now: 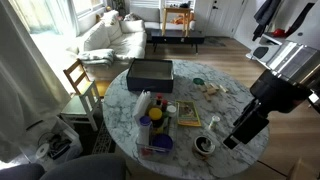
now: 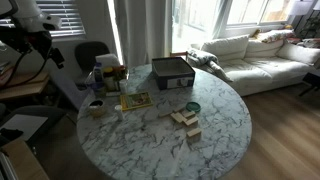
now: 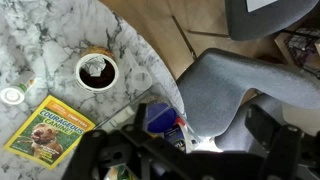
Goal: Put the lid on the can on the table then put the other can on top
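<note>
1. Your fingers (image 3: 115,160) are only a dark blur along the bottom of the wrist view, but they are spread.
2. The lid (image 3: 160,118), if that blue shape is it, sits in the bin well below them, half hidden.
3. The can (image 3: 97,71) stands open near the tabletop (image 3: 60,30) edge, well below your gripper (image 1: 232,140).
4. The other can (image 2: 192,107) is small and vague, mid-table, by wood blocks (image 2: 185,120).
5. A yellow booklet (image 3: 48,128) lies near the can. A grey chair (image 3: 240,90) fills the right side.
</note>
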